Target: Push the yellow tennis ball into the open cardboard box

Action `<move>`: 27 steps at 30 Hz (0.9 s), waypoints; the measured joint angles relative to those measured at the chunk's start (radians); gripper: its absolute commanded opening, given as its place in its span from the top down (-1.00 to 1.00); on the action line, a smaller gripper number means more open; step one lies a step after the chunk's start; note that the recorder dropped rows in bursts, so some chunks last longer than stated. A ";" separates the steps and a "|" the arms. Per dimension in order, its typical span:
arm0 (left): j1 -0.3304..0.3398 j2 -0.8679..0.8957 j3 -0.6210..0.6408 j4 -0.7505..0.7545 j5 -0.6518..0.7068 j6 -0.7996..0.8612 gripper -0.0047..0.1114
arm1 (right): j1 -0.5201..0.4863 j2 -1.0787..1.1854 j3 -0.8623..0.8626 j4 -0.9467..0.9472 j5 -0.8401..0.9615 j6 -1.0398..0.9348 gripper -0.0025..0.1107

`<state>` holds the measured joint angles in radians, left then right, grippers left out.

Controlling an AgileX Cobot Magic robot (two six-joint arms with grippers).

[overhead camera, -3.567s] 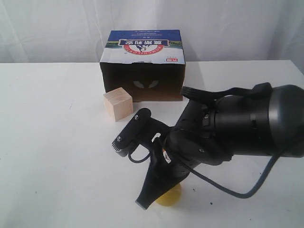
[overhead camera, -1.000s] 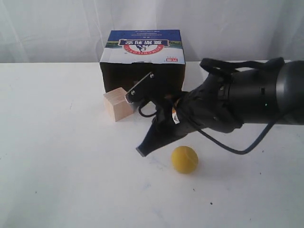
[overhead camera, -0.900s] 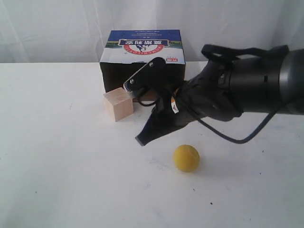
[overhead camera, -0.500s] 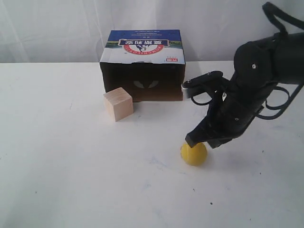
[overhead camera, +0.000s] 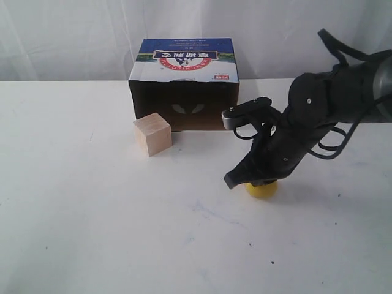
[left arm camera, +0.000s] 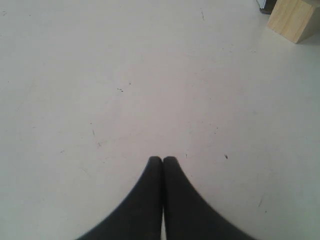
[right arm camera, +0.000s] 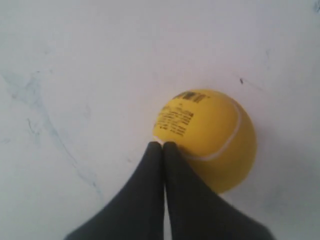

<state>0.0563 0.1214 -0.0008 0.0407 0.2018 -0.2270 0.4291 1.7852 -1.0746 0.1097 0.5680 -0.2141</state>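
Observation:
The yellow tennis ball [overhead camera: 262, 189] [right arm camera: 210, 135] lies on the white table, mostly hidden under my right gripper [overhead camera: 233, 181] [right arm camera: 162, 145]. That gripper is shut with nothing between its fingers, and its tip rests over the ball's edge, on the side away from the box. The open cardboard box [overhead camera: 184, 82] stands at the back, its dark opening facing the front, well apart from the ball. My left gripper [left arm camera: 162, 159] is shut and empty over bare table; it does not show in the exterior view.
A pale wooden cube [overhead camera: 152, 135] [left arm camera: 293, 18] sits just in front of the box's left corner. The right arm [overhead camera: 331, 104] reaches in from the right edge. A white curtain hangs behind the table.
The right arm swung from the middle over to the right. The ball has shifted right and a little toward the back over the last second.

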 measured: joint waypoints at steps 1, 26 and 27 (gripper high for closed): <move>0.000 0.000 0.000 0.000 0.000 0.000 0.92 | 0.000 0.003 0.000 -0.015 -0.025 0.019 0.96; 0.000 0.000 0.000 0.000 0.000 0.000 0.92 | -0.009 0.022 -0.129 -0.126 -0.188 0.087 0.96; 0.000 0.000 0.000 0.000 0.000 0.000 0.92 | -0.017 0.010 -0.138 -0.127 -0.193 0.095 0.96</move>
<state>0.0563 0.1214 -0.0008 0.0407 0.2018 -0.2270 0.4121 1.7954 -1.2121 -0.0176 0.3751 -0.1196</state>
